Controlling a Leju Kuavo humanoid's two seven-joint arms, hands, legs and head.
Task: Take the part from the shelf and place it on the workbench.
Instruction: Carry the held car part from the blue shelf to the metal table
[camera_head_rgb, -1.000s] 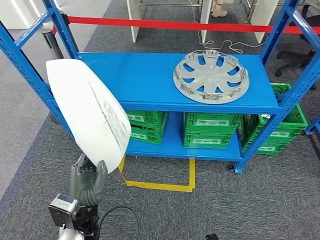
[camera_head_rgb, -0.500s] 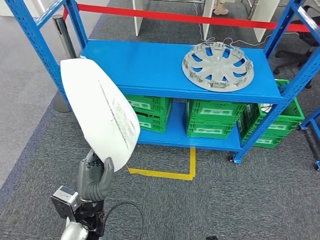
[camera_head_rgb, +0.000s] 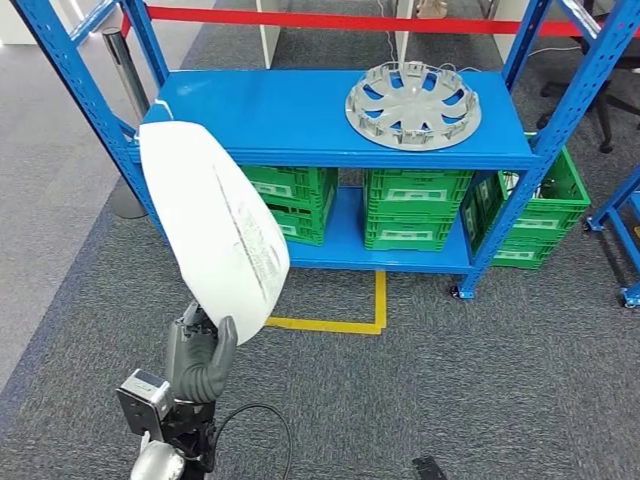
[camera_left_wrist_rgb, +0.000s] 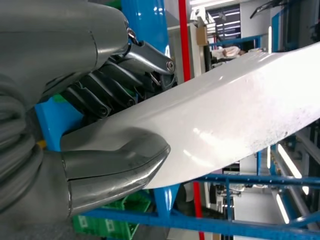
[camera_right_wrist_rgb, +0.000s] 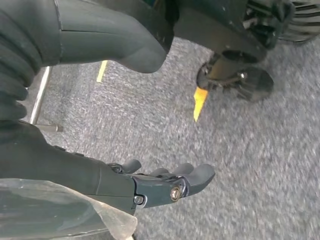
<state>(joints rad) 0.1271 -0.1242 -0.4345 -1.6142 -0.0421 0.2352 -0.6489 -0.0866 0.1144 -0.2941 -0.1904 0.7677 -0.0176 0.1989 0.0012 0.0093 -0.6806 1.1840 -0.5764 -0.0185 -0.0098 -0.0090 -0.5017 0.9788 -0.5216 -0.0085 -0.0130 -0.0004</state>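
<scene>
The robot's left hand (camera_head_rgb: 198, 357) grips a large white part (camera_head_rgb: 215, 230) by its narrow lower edge, thumb pressed on one face and the darker fingers (camera_left_wrist_rgb: 105, 92) on the other, so the broad panel rises above and beyond the hand, off the blue shelf (camera_head_rgb: 287, 115) that stands farther out in front. The part looks like a thin, smooth, glossy moulded shell: judged from that, it is probably light but bulky, stiff enough to hold its shape, and slippery under the thumb, with most of its area levered well away from the grasp, so a firm pinch near the rim, ideally closer to its middle, would steady it. The right hand (camera_right_wrist_rgb: 166, 182) hangs low over grey carpet, fingers stretched out and apart, holding nothing. On the shelf's top deck, well beyond the left hand and off to its right, lies a grey wheel cover (camera_head_rgb: 412, 103). Green crates (camera_head_rgb: 407, 215) sit on the lower deck, with more (camera_head_rgb: 540, 215) beside the shelf's far-right post; what is in them cannot be made out from here, though 1 at the right may hold something pale. No tabletop appears, so the placing step is judged still to come.
</scene>
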